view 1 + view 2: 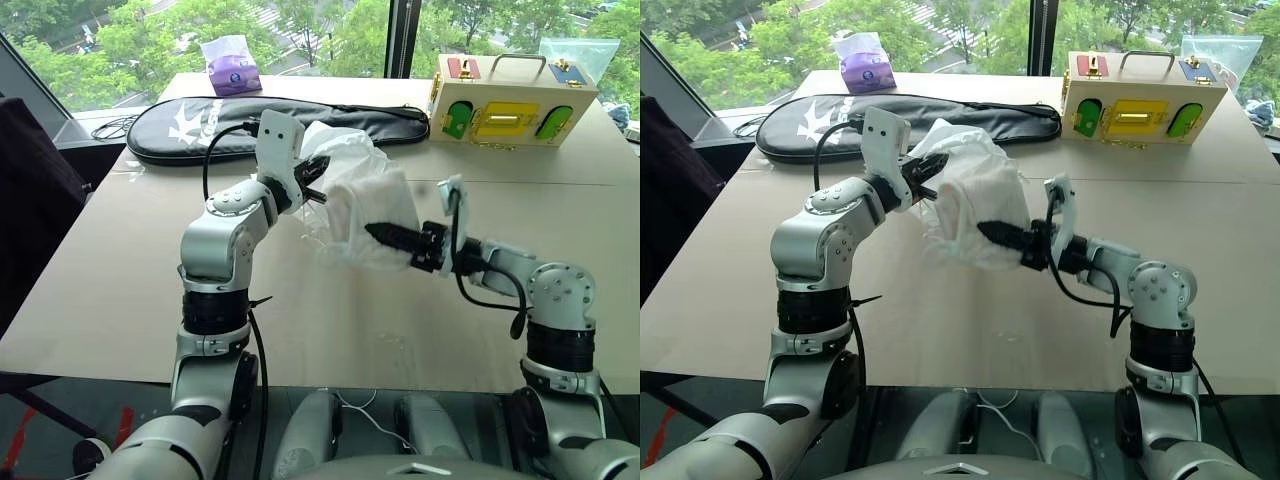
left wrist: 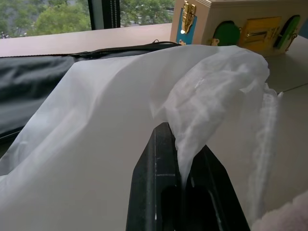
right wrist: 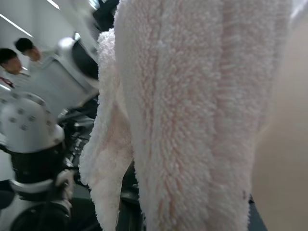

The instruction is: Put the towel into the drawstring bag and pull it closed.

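Note:
My left gripper (image 1: 315,190) is raised above the table and shut on a fold of the drawstring bag (image 1: 335,142). The bag's thin smooth fabric spreads out beyond the closed fingers (image 2: 159,192) in the left wrist view. My right gripper (image 1: 375,232) points in from the right, shut on the towel (image 1: 368,205). The towel is a thick fluffy white bundle held against the front of the bag, and it hangs close before the right wrist camera as well (image 3: 192,96). I cannot see the bag's mouth or its cords.
A long black racket case (image 1: 200,125) lies across the table behind the bag. A wooden latch box (image 1: 510,100) stands at the back right and a purple tissue pack (image 1: 232,65) at the back. Bare tabletop (image 1: 120,280) spreads beneath both arms.

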Available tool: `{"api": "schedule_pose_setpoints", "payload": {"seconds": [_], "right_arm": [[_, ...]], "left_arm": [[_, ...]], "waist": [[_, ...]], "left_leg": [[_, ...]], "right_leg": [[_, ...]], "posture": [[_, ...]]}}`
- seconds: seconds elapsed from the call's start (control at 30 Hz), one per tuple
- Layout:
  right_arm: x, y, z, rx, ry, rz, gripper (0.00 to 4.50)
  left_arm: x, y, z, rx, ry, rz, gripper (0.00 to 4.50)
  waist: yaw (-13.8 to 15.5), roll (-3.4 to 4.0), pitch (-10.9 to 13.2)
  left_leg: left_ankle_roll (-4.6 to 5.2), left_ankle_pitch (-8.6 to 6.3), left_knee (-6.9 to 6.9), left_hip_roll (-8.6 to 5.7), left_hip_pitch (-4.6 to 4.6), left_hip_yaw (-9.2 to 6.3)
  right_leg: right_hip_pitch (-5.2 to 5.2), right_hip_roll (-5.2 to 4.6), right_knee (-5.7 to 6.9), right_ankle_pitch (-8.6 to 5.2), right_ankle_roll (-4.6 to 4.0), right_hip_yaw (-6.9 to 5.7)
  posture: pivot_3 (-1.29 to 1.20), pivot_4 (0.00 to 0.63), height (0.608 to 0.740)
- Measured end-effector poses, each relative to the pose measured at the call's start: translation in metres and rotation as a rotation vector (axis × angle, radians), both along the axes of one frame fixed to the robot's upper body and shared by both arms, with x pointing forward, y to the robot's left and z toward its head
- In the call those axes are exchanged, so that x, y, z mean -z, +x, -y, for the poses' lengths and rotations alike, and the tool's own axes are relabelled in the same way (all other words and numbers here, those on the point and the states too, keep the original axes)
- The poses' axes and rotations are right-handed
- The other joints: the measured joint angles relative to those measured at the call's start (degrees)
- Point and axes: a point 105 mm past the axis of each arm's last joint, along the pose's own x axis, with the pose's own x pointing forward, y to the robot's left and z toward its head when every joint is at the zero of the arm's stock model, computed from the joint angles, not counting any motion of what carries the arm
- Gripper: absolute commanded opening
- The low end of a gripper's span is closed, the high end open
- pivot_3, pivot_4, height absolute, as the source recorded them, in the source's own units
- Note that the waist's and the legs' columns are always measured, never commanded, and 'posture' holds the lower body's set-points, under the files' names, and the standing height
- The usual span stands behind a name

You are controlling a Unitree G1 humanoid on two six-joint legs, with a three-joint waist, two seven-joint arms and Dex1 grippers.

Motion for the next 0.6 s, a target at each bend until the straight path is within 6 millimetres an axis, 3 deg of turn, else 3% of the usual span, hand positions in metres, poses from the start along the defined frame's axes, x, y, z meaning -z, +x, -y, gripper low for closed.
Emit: {"api": "schedule_pose_setpoints", "payload": {"seconds": [0.17,0.3,0.5,0.6], "right_arm": [[-0.016,0.016,-0.009,0.139,0.163,-0.019,0.04],[-0.011,0.031,-0.006,0.256,0.173,-0.063,0.04],[0.008,0.040,-0.018,0.350,-0.033,-0.017,0.04],[0.006,0.042,-0.027,0.369,-0.013,-0.013,0.04]], "left_arm": [[0.005,-0.007,0.011,0.066,-0.034,-0.058,0.00],[0.006,-0.017,0.018,0.112,-0.053,-0.085,0.00],[0.012,-0.022,0.024,0.147,-0.068,-0.133,0.00],[0.013,-0.023,0.026,0.153,-0.065,-0.135,0.00]], "waist": [[-0.3,0.00,0.0],[-0.1,0.00,0.0],[-0.2,0.01,0.0],[-0.4,0.01,0.0]], "left_leg": [[-0.05,0.03,-0.01,0.07,0.03,-0.01],[-0.24,0.15,-0.02,0.01,0.02,0.02],[-0.28,0.17,-0.03,0.02,0.02,0.02],[-0.31,0.19,-0.05,0.03,0.02,0.02]], "right_leg": [[-0.06,0.04,0.10,0.00,0.00,0.03],[-0.07,0.07,0.07,0.00,0.00,0.04],[-0.10,0.13,0.10,0.00,-0.01,0.05],[-0.11,0.14,0.10,0.00,-0.01,0.07]], "posture": [[0.00,0.150,0.740],[0.00,0.150,0.740],[0.00,0.150,0.740],[0.00,0.150,0.740]]}}
